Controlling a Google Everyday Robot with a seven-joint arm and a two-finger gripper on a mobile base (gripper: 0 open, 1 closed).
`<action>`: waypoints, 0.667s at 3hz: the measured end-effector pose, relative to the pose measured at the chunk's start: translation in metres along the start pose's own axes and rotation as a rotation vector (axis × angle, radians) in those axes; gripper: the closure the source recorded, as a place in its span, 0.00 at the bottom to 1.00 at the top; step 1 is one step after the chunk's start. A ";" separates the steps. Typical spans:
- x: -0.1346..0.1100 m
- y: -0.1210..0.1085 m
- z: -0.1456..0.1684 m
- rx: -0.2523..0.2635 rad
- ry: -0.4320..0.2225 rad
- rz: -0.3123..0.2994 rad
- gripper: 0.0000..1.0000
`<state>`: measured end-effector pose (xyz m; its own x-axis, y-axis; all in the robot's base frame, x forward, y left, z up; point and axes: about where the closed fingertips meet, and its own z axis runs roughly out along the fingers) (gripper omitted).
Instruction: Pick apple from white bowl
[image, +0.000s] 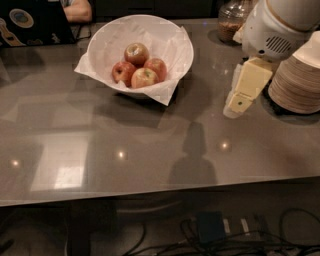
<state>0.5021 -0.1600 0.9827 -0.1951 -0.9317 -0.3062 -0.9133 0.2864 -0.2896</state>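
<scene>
— You're in what looks like an office snack spot. That's a long glossy grey table (150, 165) with fruit set out for anyone: apples (144, 77) in a paper-lined white bowl (170, 37).

— And on your right there are stacked beige plates (300, 85), with a glass jar (232, 20) of something brown behind them. Self-service stuff.

— At top left you've got a stickered laptop (30, 22) with someone's arm (77, 10) beside it, so people work at this table.

— Under the near edge you can see cables and a power strip (215, 227) on the floor. More workplace than home.

— Your gripper (235, 107) hangs over the table just left of the plates, well right of the bowl.
</scene>
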 end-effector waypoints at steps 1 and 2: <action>-0.040 -0.024 0.020 -0.003 -0.023 0.005 0.00; -0.083 -0.041 0.043 -0.038 -0.043 0.036 0.00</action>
<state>0.5714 -0.0849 0.9814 -0.2129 -0.9105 -0.3545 -0.9190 0.3098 -0.2436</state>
